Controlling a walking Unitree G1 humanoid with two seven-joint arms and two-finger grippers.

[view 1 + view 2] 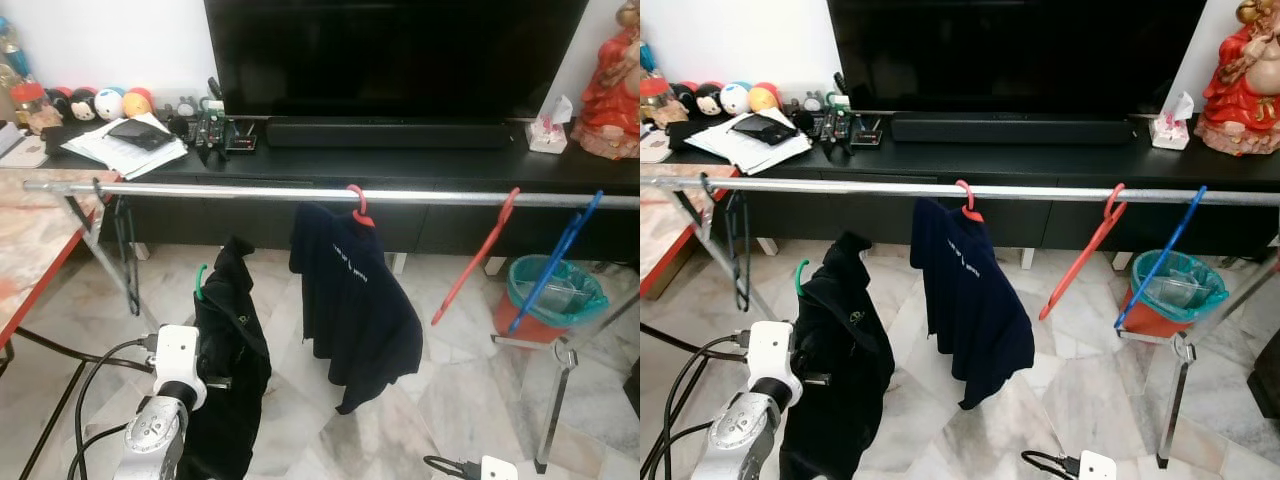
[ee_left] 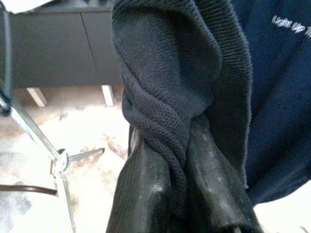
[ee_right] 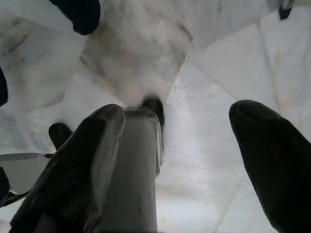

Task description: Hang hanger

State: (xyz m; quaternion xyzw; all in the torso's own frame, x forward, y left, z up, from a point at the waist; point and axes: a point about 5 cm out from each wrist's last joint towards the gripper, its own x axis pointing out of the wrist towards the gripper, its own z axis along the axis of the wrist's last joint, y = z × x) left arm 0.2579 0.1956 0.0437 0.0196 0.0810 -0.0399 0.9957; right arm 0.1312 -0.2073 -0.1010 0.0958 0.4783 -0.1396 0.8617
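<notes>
- Black knit fabric is pinched between the left gripper's (image 2: 187, 194) two fingers in the left wrist view; the jaws are clenched on the black garment (image 1: 228, 370), which drapes over a green hanger (image 1: 199, 282).
- The head views place that green hanger's hook below the steel rail (image 1: 300, 192), not yet on it, with the left arm raised under the rail's left part.
- On the rail hangs a navy shirt (image 1: 350, 300) from a red hanger (image 1: 358, 208) near the middle; right of it slant a bare red hanger (image 1: 475, 258) and a bare blue hanger (image 1: 555, 262).
- A black hanger (image 1: 125, 250) dangles near the rail's left end.
- The right wrist view shows the right gripper (image 3: 180, 160) over marble floor (image 3: 204, 58), its fingers spread apart and holding nothing.
- Behind the rail stands a dark TV console (image 1: 400, 160); below the rail's right end sits a bin (image 1: 550, 295).
</notes>
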